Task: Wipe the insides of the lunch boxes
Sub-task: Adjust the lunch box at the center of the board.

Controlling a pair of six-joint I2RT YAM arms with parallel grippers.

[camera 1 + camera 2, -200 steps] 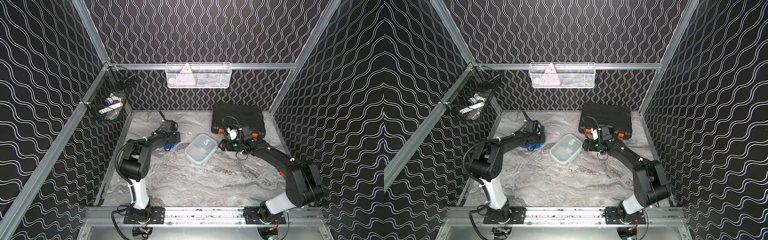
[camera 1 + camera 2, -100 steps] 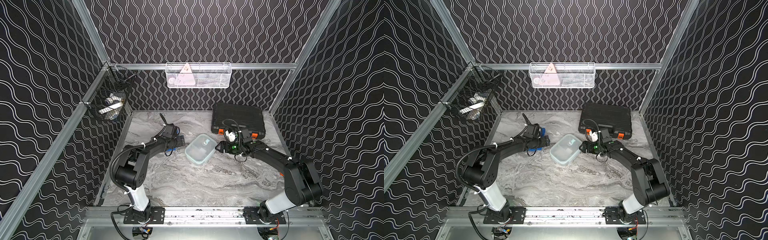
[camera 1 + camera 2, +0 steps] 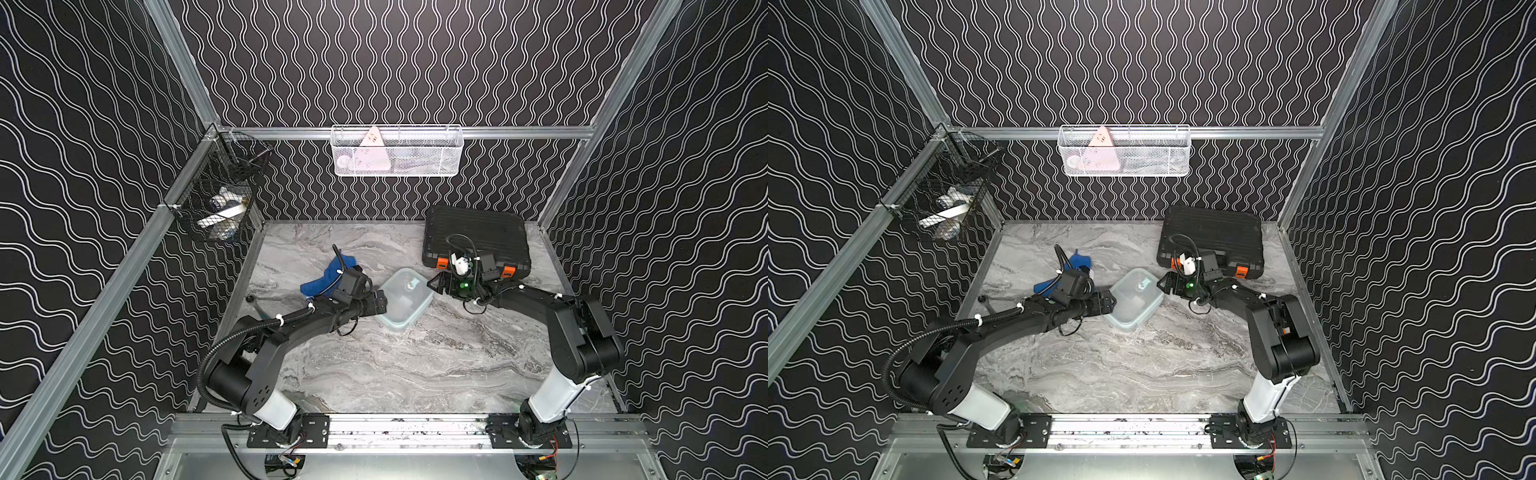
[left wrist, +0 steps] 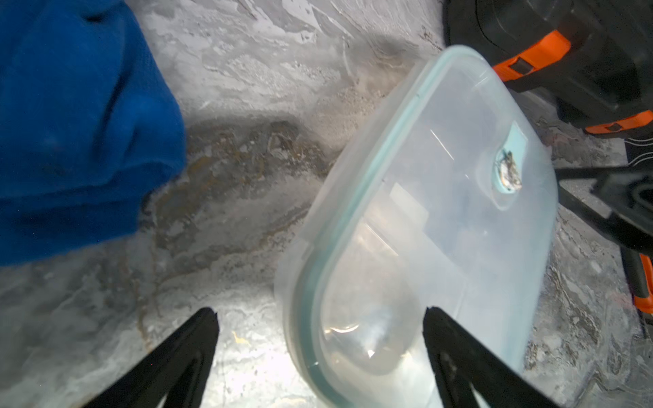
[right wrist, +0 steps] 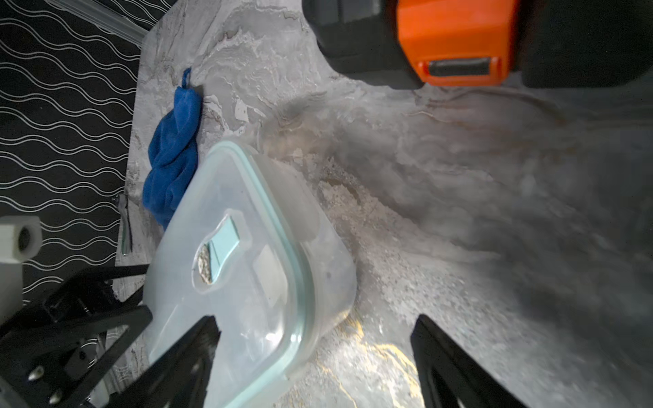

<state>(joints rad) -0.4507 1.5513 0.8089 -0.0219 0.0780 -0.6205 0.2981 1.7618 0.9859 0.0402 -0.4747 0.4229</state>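
Note:
The lunch box is a clear rounded container standing mid-table with its pale-green-rimmed lid on. My left gripper is open at its left side. In the left wrist view the box's near corner lies between that gripper's spread fingers. My right gripper is open at the box's far right corner. In the right wrist view one finger of that gripper overlaps the lid. A blue cloth lies loose behind the left wrist.
A black ribbed case with orange latches sits at the back right, close behind the right wrist. A white wire basket hangs on the back wall. A black mesh basket hangs on the left wall.
My left gripper has opened, let go of the blue cloth and moved right to the lunch box. My right gripper has edged left toward the box.

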